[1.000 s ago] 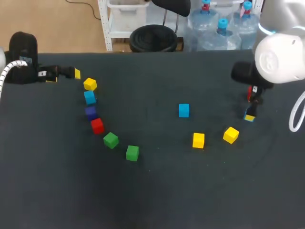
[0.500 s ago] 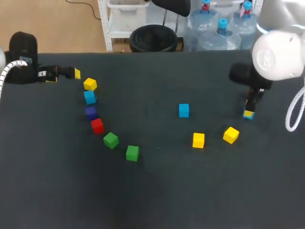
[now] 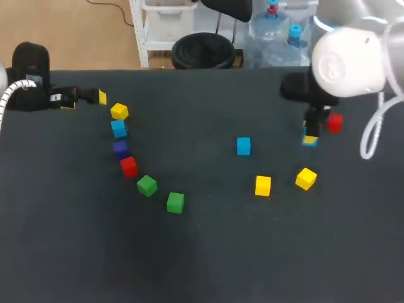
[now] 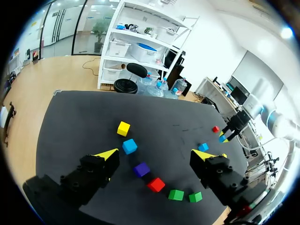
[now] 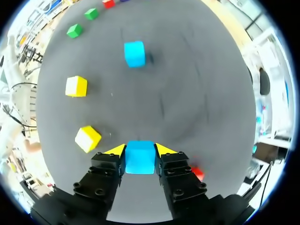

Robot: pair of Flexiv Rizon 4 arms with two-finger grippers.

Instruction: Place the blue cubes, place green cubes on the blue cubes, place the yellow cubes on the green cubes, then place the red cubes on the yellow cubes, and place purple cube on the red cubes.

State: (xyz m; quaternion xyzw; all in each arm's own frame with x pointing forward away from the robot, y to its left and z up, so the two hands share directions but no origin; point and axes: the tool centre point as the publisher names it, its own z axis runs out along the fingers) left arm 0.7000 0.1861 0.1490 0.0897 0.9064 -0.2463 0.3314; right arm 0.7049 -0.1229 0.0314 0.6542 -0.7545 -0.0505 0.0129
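My right gripper (image 3: 309, 136) hangs above the table at the right, shut on a blue cube (image 5: 140, 157) that fills the gap between its yellow tips (image 5: 140, 150). A red cube (image 3: 334, 122) lies just to its right. A second blue cube (image 3: 243, 146) sits mid-table, with two yellow cubes (image 3: 263, 185) (image 3: 305, 178) nearer the front. At the left a curved row runs yellow (image 3: 119, 112), blue (image 3: 118, 129), purple (image 3: 120, 149), red (image 3: 129, 166), then two green cubes (image 3: 147, 185) (image 3: 175, 202). My left gripper (image 3: 88, 96) stands open and empty at the far left, beside the row's yellow cube (image 4: 123, 128).
The black table (image 3: 208, 252) carries only the loose cubes. Its back edge runs close behind my right arm (image 3: 350, 63), and its left edge lies by my left arm (image 3: 31, 79).
My right gripper has shut on the blue cube at the right, lifted it and carried it left and toward the back. The red cube beside it now shows fully. The left arm is unmoved.
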